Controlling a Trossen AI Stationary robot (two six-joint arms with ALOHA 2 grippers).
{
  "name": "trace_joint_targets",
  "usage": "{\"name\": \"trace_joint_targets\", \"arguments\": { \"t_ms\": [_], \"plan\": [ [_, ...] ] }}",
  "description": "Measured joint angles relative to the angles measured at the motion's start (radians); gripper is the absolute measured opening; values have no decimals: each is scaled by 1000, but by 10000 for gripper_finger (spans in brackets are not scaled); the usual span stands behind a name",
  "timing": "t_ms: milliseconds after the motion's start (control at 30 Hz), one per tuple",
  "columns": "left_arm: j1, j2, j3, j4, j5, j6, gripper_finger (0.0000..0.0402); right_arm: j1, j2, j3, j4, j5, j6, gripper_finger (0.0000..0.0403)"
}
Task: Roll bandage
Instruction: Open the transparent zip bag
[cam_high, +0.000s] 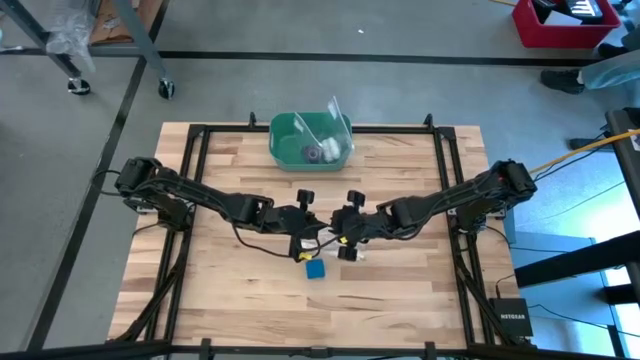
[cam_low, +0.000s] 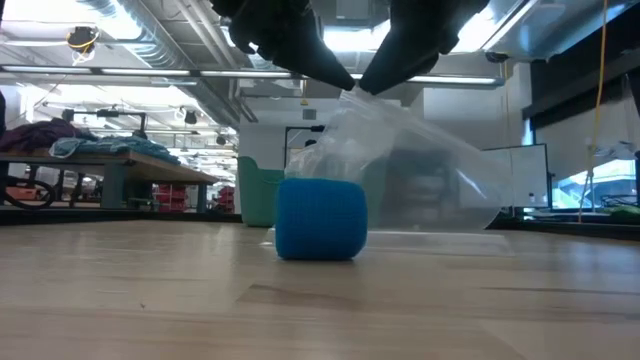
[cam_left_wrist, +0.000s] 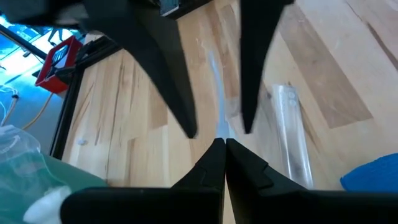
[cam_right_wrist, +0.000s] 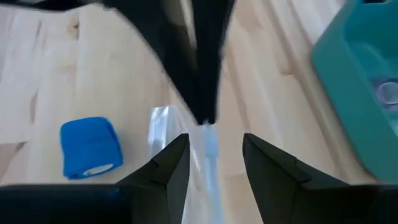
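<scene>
Bandage (cam_high: 316, 270) is already a compact blue roll, standing free on the desk (cam_high: 400, 300) just in front of both pincers; nobody is touching it. Rolling looks done, so the step in hand seems to be bagging/packing, judging by the clear plastic bag (cam_low: 420, 170) held up between the two arms.

Left pincer (cam_left_wrist: 219, 146): fingers fully together, pinched on the bag's thin top edge. Right pincer (cam_right_wrist: 211, 152): fingers about halfway apart with the bag's edge running between them; can't tell if it's really gripping the film or just straddling it. In the right wrist view the left arm's fingertips come down onto the same edge.

Next move, my guess: get the bag mouth spread, one pincer per lip, then get the roll in. That needs one pincer freed to pick the roll up, or the bag lowered over it. Roll is beside the bag, not under it, so some repositioning is needed.

Materials/shapes:
- roll: soft fabric, matte, bright blue, short fat cylinder w/ rounded edges, lying on its side; pale core end shows in the right wrist view. Should squash a bit under grip and could roll.
- bag: thin transparent film, crinkly, glossy, hangs limp from the pinch point. Slippery, hard to see edges.
- desk: pale wood butcher-block planks, smooth, black metal frame round it.
- green plastic bin (cam_high: 285, 140) at the far edge, well apart, w/ more clear plastic and some small items in it.
</scene>
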Motion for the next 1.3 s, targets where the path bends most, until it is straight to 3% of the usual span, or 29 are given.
{"name": "trace_joint_targets", "arguments": {
  "t_ms": [267, 633, 767, 933, 1100, 1300],
  "plan": [
    [0, 0, 0, 5, 0, 0, 1, 0, 36, 0, 20, -9, -4, 143],
    [-1, 0, 0, -1, 2, 1, 1, 0, 41, 1, 34, -7, -45, 27],
    [0, 0, 0, -12, 0, 1, 0, 0, 40, 2, -19, -1, -44, 26],
    [1, 0, 0, -26, -2, 1, 0, 1, 40, 1, -79, -1, -13, 57],
    [1, 0, 0, -33, 6, -19, 0, 1, 40, 1, -81, 0, -4, 35],
    [49, 0, -28, -14, 168, -115, 24, 0, 40, 1, -79, -24, -4, 29]
  ]
}}
